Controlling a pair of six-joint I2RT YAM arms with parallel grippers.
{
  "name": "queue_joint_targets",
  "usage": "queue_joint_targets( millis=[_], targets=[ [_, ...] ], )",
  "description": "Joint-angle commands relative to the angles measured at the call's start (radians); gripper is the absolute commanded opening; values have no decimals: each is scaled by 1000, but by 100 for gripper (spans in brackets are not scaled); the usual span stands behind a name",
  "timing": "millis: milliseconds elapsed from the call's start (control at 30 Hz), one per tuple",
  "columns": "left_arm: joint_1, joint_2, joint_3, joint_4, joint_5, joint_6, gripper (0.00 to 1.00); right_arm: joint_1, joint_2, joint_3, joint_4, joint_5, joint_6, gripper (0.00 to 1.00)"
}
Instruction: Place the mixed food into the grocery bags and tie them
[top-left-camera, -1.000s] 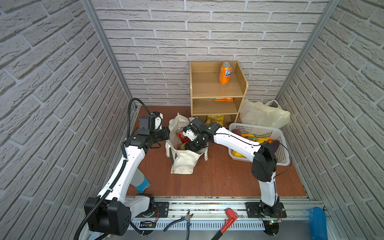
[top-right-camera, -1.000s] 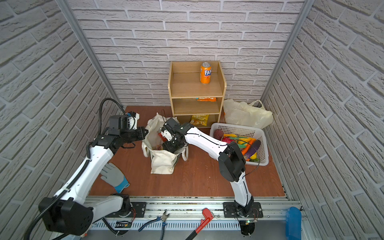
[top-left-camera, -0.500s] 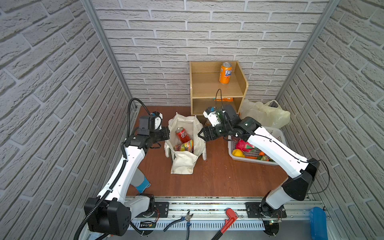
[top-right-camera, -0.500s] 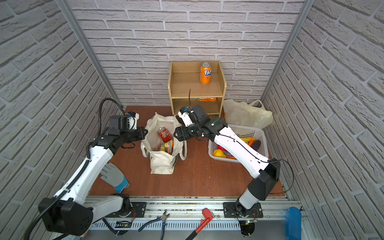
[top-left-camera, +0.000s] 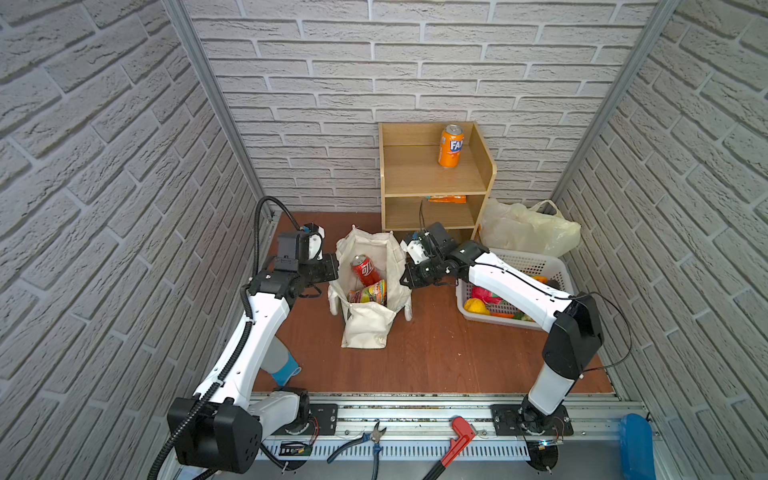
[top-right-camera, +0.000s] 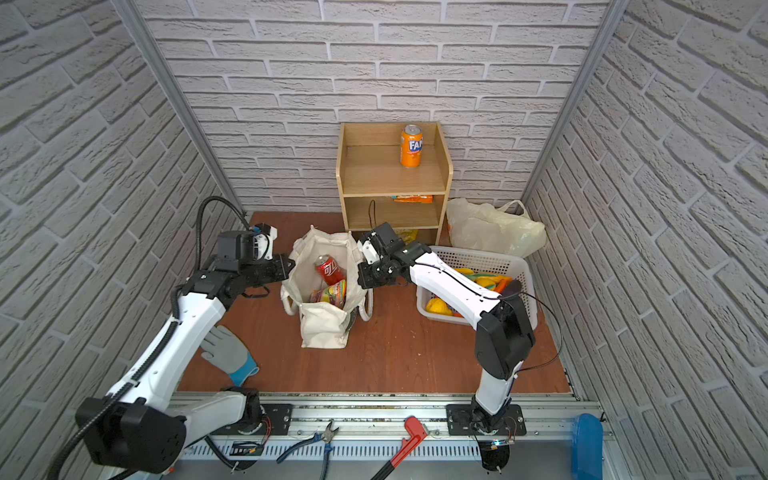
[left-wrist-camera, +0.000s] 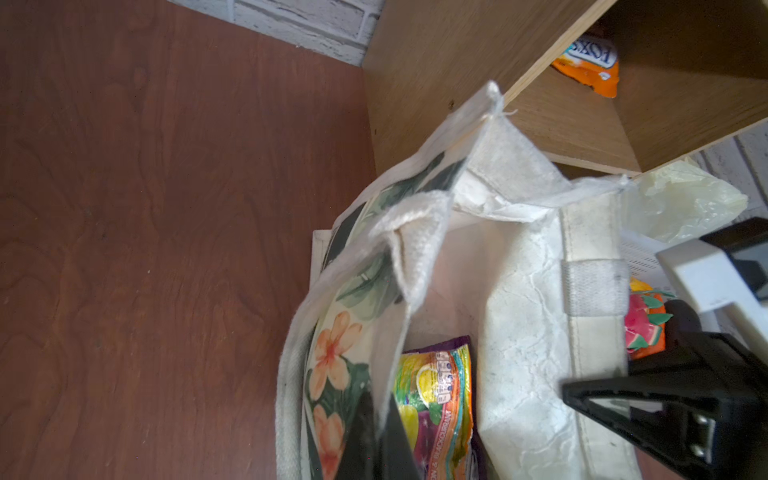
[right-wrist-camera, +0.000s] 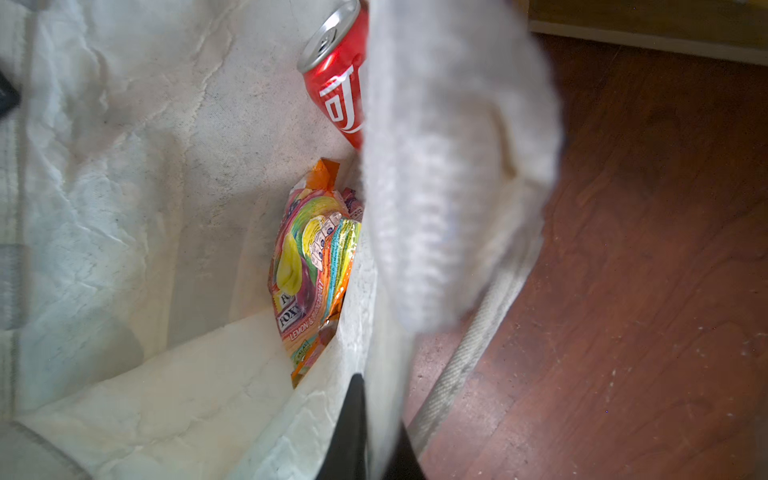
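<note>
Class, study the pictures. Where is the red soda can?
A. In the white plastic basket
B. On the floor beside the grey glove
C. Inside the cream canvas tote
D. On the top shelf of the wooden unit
C: the red soda can leans inside the open cream canvas tote, just above a multicoloured snack packet; the can standing on the wooden shelf is the orange can.

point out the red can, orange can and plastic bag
red can (top-left-camera: 366, 271), in a top view, on its printed side
orange can (top-left-camera: 450, 147), in a top view, on its label
plastic bag (top-left-camera: 525, 230), in a top view, on its crumpled middle
</note>
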Motion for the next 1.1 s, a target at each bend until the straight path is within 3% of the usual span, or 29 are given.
queue_joint_targets(
  millis=[0,200,333,467,800,1067],
  targets=[
    [78,-19,84,-82,-57,10,0,62,-44,89,47,-38,22,6],
    [301,-3,177,-93,25,7,0,100,-40,163,137,-13,101,5],
    [382,49,250,-103,39,35,0,116,23,215,245,-27,155,5],
    [450,105,309,-109,27,69,0,133,119,309,304,-31,127,5],
    [509,219,333,41,-22,51,0,157,375,605,350,-38,133,6],
    [534,330,359,53,-24,63,0,159,483,749,318,-32,159,9]
  ],
)
